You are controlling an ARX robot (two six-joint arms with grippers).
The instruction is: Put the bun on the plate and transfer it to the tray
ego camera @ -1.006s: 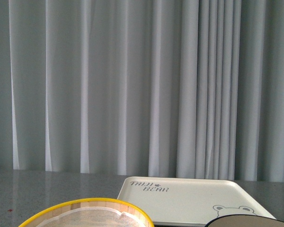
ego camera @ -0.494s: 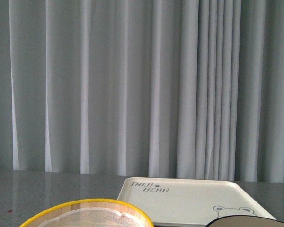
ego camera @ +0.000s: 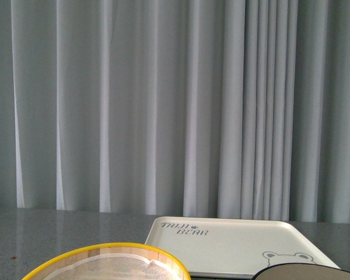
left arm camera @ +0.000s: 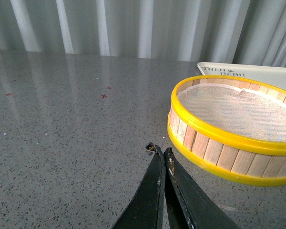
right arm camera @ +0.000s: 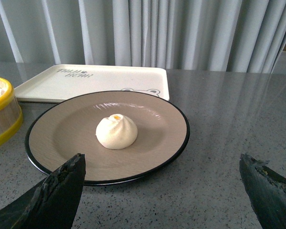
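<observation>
In the right wrist view a cream-white bun [right arm camera: 116, 131] sits in the middle of the black-rimmed plate [right arm camera: 62, 129] on the grey table. My right gripper [right arm camera: 162, 164] is open wide, a little short of the plate's near edge, with nothing between its fingers. Beyond the plate lies the cream tray [right arm camera: 93, 81] with its bear drawing; it also shows as the tray [ego camera: 233, 245] in the front view and the tray [left arm camera: 257, 71] in the left wrist view. A dark sliver of the plate [ego camera: 306, 271] peeks in at the front view's lower right. My left gripper [left arm camera: 161, 150] is shut on nothing, just above the tabletop beside the steamer basket.
A yellow-rimmed wooden steamer basket [left arm camera: 229, 143] stands left of the plate and in front of the tray; its rim shows as the basket [ego camera: 105, 252] and the basket [right arm camera: 2, 117]. A grey curtain [ego camera: 175, 105] hangs behind the speckled table [left arm camera: 62, 133].
</observation>
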